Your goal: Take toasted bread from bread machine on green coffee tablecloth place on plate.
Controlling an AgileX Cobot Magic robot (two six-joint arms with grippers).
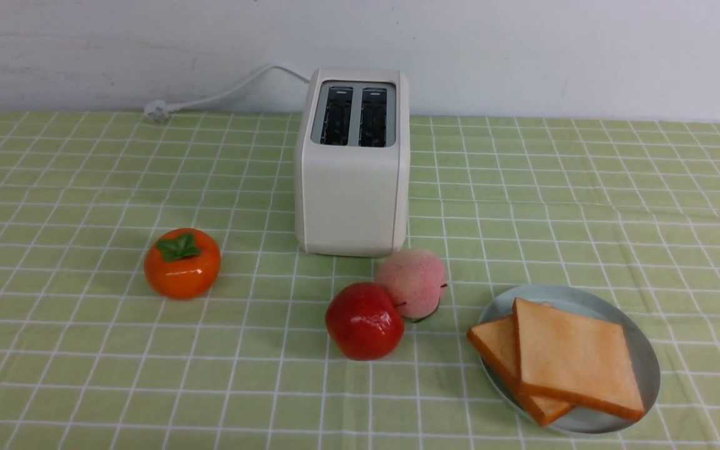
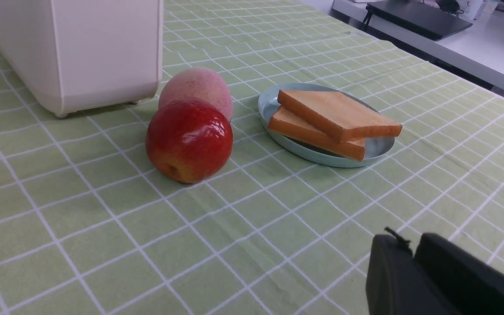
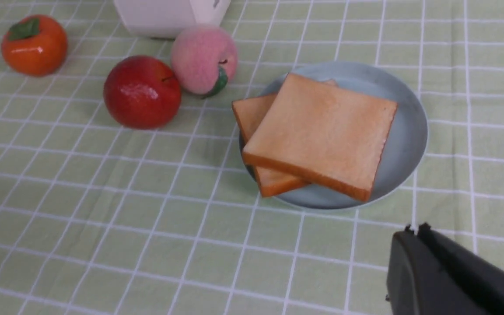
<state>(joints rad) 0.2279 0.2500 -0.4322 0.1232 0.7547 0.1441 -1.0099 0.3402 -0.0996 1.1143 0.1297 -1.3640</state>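
The right gripper [image 3: 414, 232] shows only as dark fingers in a corner of its wrist view; they lie pressed together with no gap and nothing between them, above bare cloth near the plate. The left gripper [image 2: 409, 247] likewise shows as two dark fingers close beside each other over bare cloth; whether a gap remains between them cannot be told, and nothing is seen in them. Neither gripper appears in the front view.

The plate [image 1: 644, 350], pale blue-green, lies on the near right part of the green coffee tablecloth [image 1: 85, 362]. On it rests the toasted bread [image 1: 575, 359]: two square slices stacked flat, the upper one shifted right of the lower, so that the lower slice's left part stays exposed and its near corner juts past the plate's rim.

Left of the plate a red apple [image 1: 364, 320] sits on the cloth, and just behind it, touching or nearly so, a pink peach [image 1: 412, 282]. Well to the left stands an orange persimmon [image 1: 182, 263] with a green leafy cap.

The bread machine [image 1: 352, 187] stands upright just beyond the peach, at the table's middle; both dark slots in its grey top are empty. Its white cord [image 1: 222, 94] runs left along the far edge to a plug lying on the cloth.
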